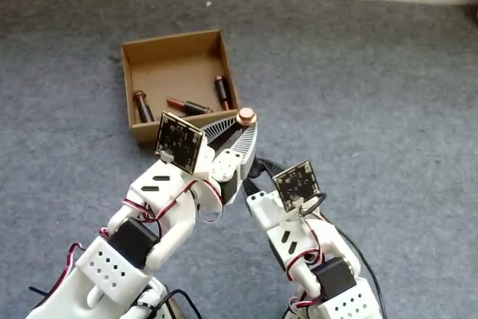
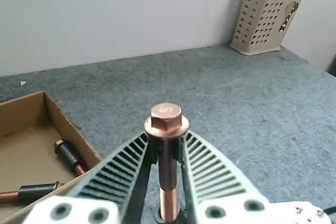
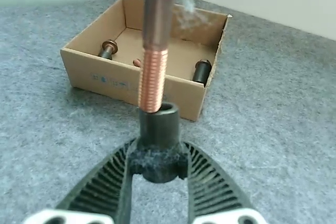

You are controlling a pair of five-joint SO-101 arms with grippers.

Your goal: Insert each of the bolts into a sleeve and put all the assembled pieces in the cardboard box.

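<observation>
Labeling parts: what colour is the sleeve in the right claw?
Black. The short cylindrical sleeve shows best in the right wrist view.

The tabletop (image 1: 388, 72) has a grey, felt-like cover. An open cardboard box (image 1: 175, 69) sits on it toward the far edge. A beige perforated holder (image 2: 262, 22) stands at an edge by the wall.

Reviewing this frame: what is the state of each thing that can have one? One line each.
left gripper: shut on bolt.
bolt: upright, head up, threaded tip at the mouth of the sleeve, shank mostly outside.
right gripper: shut on sleeve.
sleeve: upright, mouth up.
cardboard box: open-topped, three assembled pieces lying inside.
</observation>
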